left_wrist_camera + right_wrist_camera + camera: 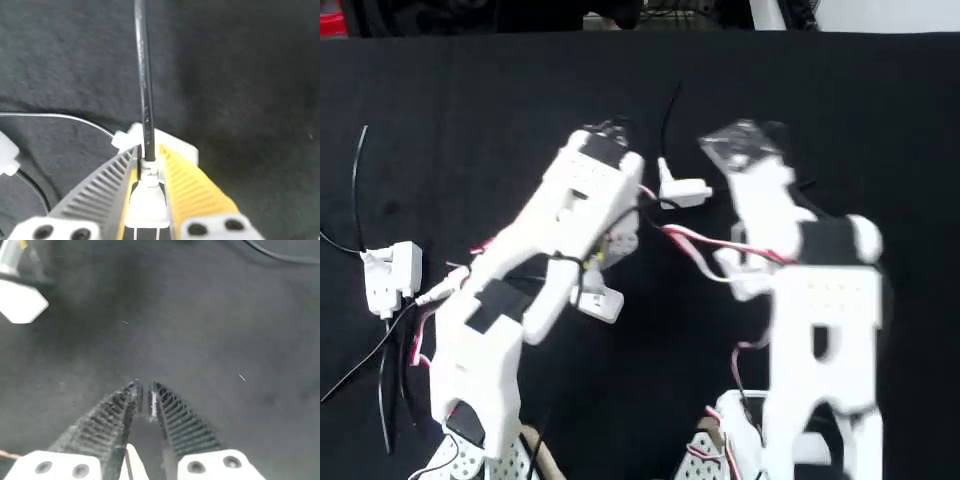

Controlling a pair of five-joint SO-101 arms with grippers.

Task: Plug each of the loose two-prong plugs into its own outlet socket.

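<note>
The left gripper (147, 151) pinches the light, hard plug (146, 199) by its body, seemingly squarely; its cord (142, 75) may tug.

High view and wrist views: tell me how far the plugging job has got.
Done: plugs seated in the sockets at the left. In hand: the left gripper is shut on a white plug. Left: take it to the outlet block.

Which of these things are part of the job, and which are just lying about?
Job: plug held in left gripper; seated plugs; socket block; right gripper, holding nothing.
Lying about: black cloth; red-and-white arm wires.
</note>
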